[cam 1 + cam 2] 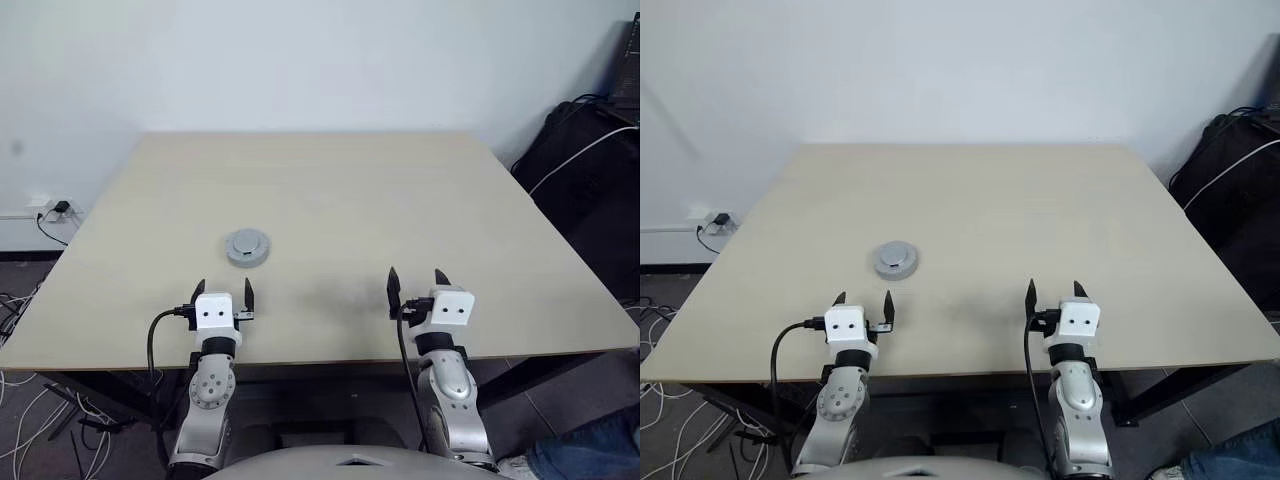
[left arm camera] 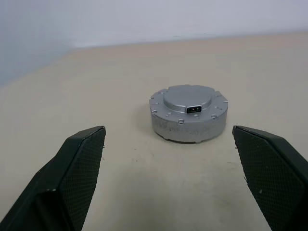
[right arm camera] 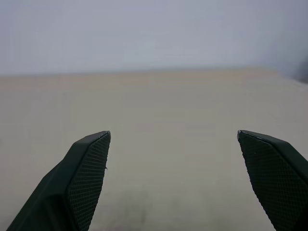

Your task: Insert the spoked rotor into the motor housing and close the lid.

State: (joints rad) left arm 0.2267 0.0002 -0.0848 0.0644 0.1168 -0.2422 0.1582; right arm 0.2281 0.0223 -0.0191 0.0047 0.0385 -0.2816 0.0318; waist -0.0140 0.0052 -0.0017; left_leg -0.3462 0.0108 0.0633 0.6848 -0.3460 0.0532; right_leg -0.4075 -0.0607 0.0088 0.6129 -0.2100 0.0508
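A round silvery-grey puck stands on the table (image 1: 400, 200), left of centre. Its top face is the lid (image 1: 247, 246), smooth with a raised middle and a small dark socket (image 2: 193, 109). The lid hides the motor housing and the spoked rotor, if they lie under it. My left gripper (image 1: 224, 294) hovers open just short of the puck, on its near side, pointing level at it and touching nothing. Near the table's front edge, well to the right, my right gripper (image 1: 416, 275) is open over bare tabletop.
The table's front edge runs just under both wrists. A black bag (image 1: 590, 170) with a white cable sits beyond the right edge. Loose cables and a wall socket (image 1: 50, 208) lie off the left side.
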